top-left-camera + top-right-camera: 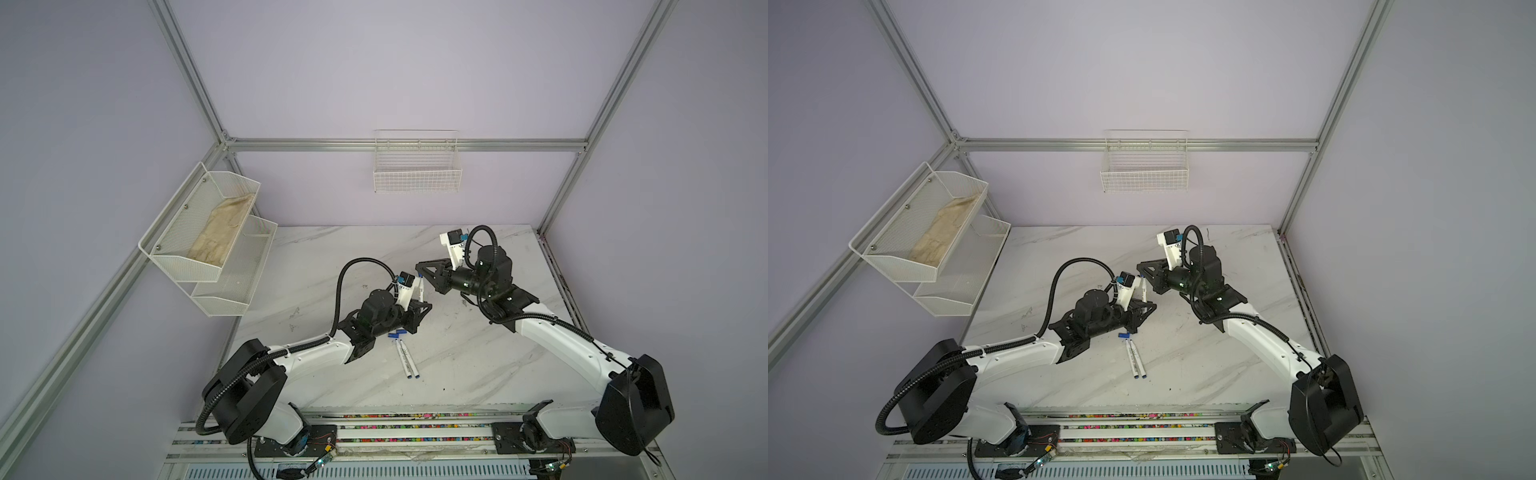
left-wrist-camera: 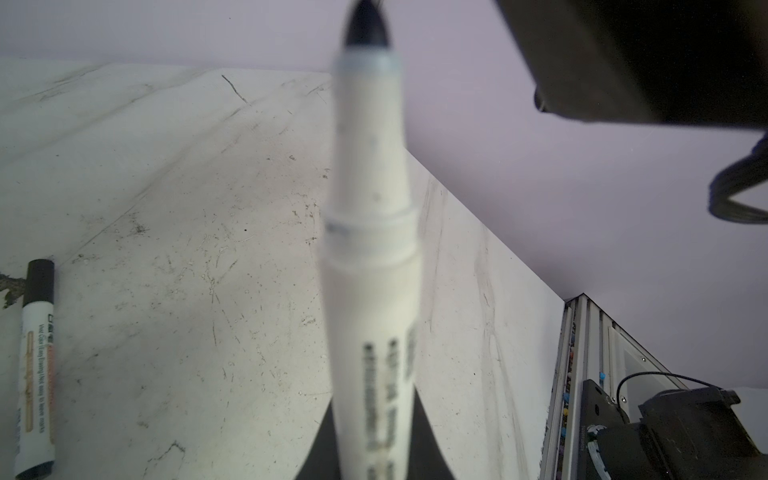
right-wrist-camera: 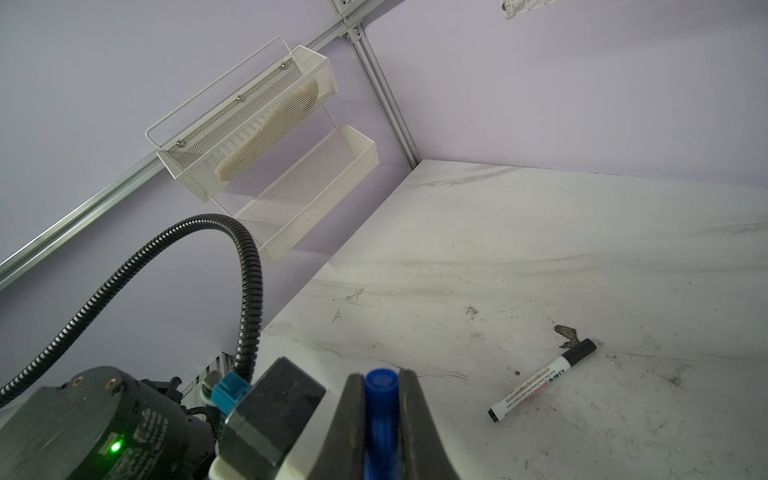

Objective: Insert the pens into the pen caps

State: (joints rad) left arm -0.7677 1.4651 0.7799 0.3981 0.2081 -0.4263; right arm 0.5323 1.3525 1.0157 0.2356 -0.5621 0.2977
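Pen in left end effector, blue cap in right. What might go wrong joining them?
1. The pen, gripped low by the left end effector, sticks far out; it may pivot when pushed.
2. The blue cap sits about flush with the fingers of the right end effector, so an off-line tip could hit them.
3. Loose pens lie close beside the left arm; a dip could scatter them.

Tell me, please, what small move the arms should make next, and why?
Probably line up the blue cap in the right gripper with the tip of the pen and ease it on. The left gripper is shut on the uncapped pen, the right on the cap, and in a top view the pen's tip sits close to the right gripper, not yet joined.
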